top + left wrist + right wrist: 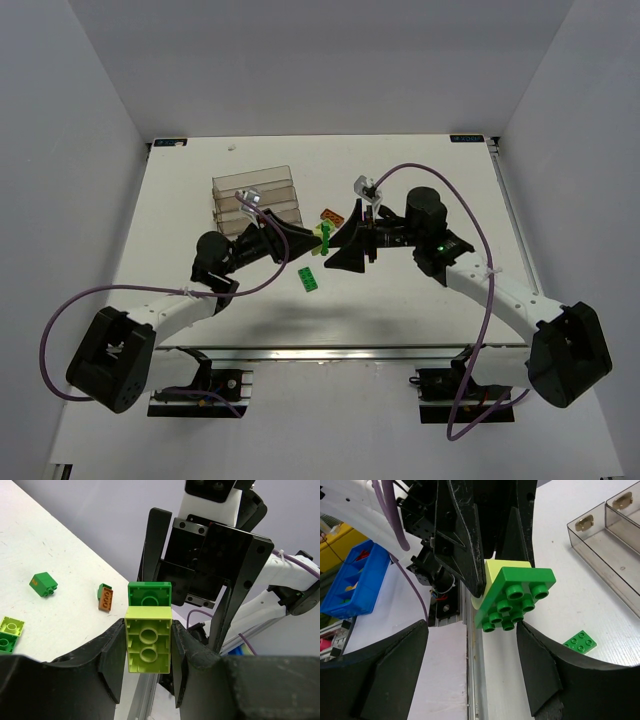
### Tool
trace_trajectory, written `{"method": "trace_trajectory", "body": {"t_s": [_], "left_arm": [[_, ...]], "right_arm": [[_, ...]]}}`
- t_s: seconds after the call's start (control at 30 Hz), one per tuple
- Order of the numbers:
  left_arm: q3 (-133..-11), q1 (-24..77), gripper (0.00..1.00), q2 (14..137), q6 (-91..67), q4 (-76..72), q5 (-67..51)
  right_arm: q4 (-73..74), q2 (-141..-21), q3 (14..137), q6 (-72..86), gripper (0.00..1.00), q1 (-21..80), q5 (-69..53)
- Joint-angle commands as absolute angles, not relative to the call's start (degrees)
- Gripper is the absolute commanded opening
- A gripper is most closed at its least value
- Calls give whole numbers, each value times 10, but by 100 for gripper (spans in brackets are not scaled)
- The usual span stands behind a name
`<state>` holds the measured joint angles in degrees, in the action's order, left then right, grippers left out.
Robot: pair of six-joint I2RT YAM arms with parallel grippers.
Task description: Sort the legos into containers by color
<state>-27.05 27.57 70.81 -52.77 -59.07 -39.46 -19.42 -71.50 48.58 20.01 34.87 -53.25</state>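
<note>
Above the table (180,250) centre, my left gripper (147,652) clamps a lime brick (148,640) with a dark green brick (516,599) stuck on. My right gripper (472,630) gapes wide around it. The bins (255,195) look empty; the green plate (310,279) and orange brick (331,215) lie loose. Barely started.

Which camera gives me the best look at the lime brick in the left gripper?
Left wrist: the lime brick fills the centre, clamped between the jaws. Right wrist shows only a corner behind the dark green brick; top view, a tiny speck.
</note>
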Motion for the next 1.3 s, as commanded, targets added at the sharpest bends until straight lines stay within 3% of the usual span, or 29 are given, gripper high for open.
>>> {"method": "trace_trajectory", "body": {"t_s": [0.0, 0.57, 1.27], "left_arm": [[-289, 283, 0, 702, -514, -577, -393], [-285, 288, 0, 687, -512, -582, -399], [-281, 294, 0, 698, -536, -624, -427]], "right_arm": [[-209, -715, 502, 200, 76, 359, -524], [-161, -687, 506, 131, 77, 360, -436], [-214, -697, 495, 147, 69, 359, -526]]}}
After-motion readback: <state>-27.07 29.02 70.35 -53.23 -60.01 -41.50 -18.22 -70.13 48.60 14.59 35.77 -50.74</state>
